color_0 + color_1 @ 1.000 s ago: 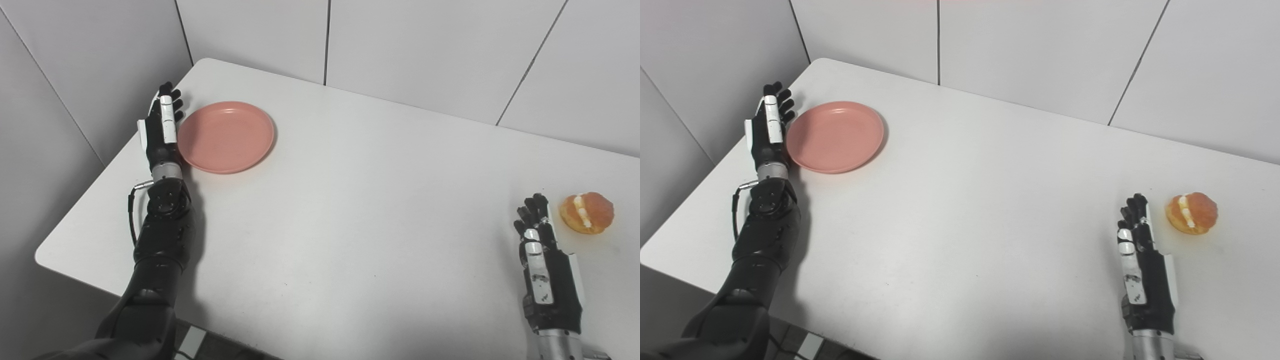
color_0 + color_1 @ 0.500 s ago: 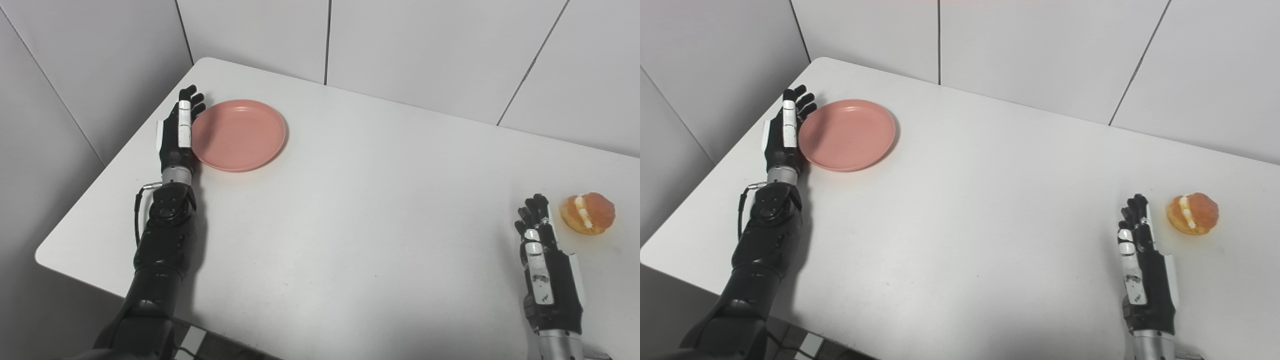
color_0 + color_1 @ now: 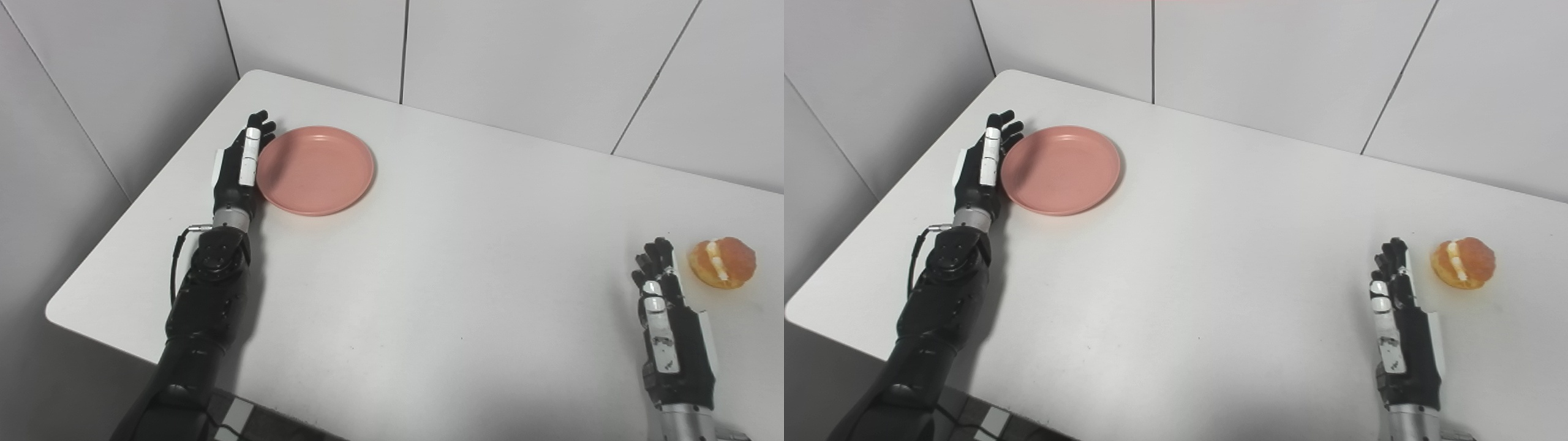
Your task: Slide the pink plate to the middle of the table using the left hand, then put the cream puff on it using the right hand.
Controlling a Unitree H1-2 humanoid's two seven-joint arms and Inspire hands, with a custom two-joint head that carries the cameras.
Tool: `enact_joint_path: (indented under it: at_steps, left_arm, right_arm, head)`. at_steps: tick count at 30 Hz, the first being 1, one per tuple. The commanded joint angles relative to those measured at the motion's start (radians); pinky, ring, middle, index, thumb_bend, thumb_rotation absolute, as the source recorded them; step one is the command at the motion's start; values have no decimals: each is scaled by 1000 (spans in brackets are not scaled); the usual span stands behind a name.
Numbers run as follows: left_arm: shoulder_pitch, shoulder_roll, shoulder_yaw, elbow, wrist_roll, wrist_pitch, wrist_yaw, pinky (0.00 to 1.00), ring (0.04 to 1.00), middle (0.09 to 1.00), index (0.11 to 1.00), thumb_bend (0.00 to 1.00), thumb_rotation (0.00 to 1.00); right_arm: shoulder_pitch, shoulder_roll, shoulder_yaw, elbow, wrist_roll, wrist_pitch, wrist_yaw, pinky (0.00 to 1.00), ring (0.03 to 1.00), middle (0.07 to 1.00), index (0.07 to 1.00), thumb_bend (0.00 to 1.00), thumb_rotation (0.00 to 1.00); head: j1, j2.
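Observation:
The pink plate (image 3: 315, 169) lies empty on the white table (image 3: 429, 263), at the far left. My left hand (image 3: 240, 166) is open, fingers straight, edge-on against the plate's left rim. The cream puff (image 3: 722, 263), golden with a white cream line, sits near the table's right edge. My right hand (image 3: 667, 324) is open and empty, resting on the table just left of and nearer than the puff, apart from it. Both also show in the right eye view: plate (image 3: 1061, 169), puff (image 3: 1463, 263).
Grey wall panels stand behind the table and along its left side. The table's near-left corner (image 3: 58, 306) is rounded, close to my left forearm (image 3: 205, 294).
My left hand has pushed the plate to the right across the table, staying against its left rim. The right hand and the cream puff have not moved.

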Motion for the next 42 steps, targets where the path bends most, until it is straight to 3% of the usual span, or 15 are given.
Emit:
enact_joint_path:
  at_steps: [1,21,28,42]
  left_arm:
    - [-3,-25,-34,-15,5,29,-52,869,882,866,859,795,1000]
    - [-16,-76,-119,5,65,-7,-63,895,909,892,875,743,1000]
    - [-11,-88,-156,-11,93,6,-67,895,902,886,876,772,1000]
    - [-3,-111,-218,22,108,-35,-96,895,898,896,883,765,1000]
  right_arm:
    - [0,1,-2,7,1,-26,-3,1000,1000,1000,1000,547,862]
    - [-8,3,-3,21,21,-18,8,1000,1000,1000,1000,578,855]
    - [-10,6,-2,23,30,-20,9,1000,1000,1000,1000,556,844]
    - [-7,10,-2,27,8,-35,-6,1000,1000,1000,1000,572,839]
  head:
    - [0,0]
    - [-7,-2]
    - [-11,-1]
    - [-40,4]
